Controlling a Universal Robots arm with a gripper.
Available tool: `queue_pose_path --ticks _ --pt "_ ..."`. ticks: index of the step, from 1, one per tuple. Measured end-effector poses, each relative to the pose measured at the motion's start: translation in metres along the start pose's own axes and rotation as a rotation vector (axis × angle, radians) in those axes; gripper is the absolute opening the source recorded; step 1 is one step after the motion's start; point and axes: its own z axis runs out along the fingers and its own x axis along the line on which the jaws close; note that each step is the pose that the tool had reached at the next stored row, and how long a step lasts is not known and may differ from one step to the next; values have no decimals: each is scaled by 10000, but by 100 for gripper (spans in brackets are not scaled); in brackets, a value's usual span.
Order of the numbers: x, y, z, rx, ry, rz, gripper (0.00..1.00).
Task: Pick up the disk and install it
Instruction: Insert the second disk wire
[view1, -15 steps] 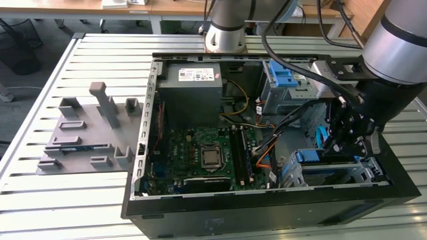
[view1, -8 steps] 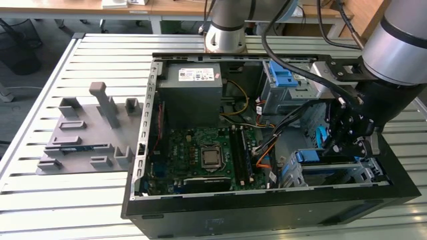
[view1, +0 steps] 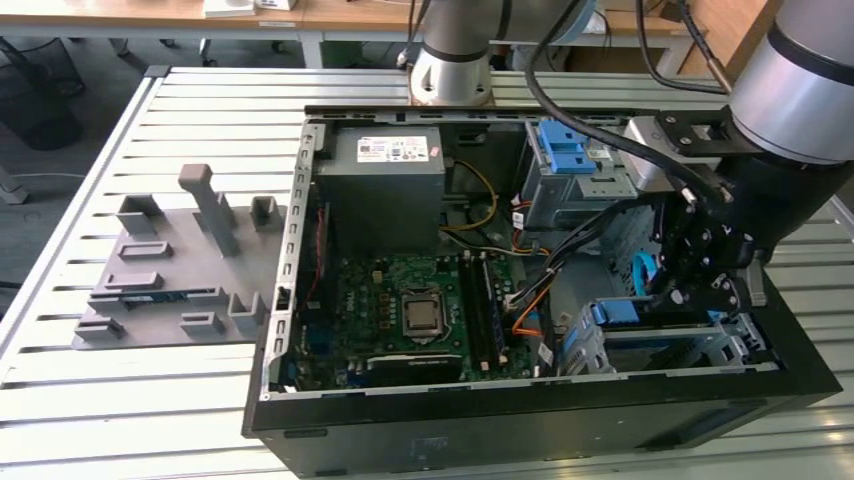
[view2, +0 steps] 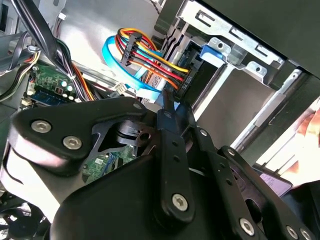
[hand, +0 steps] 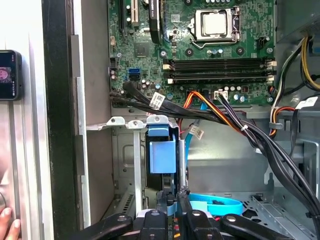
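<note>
Claw looks pinched together, right by the disk standing in its metal slot at the lower right of the exterior view, so push straight, slowly, away from the wires.

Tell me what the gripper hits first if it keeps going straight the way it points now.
Probably the blue plastic piece seated in the metal drive cage: in the first wrist view the gripper points straight at it, just short of it. Depth is unclear, so contact may already exist.
</note>
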Motion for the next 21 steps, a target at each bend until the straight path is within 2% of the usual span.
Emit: queue_pose_path --ticks 10,13,15,21 --pt "4 -4 -100 -17 2 -1 23" --pt "4 -4 -102 -22 -2 -1 22" --pt "3 -4 -104 -22 1 -1 11" --pt "4 -4 -104 -24 2 -1 11"
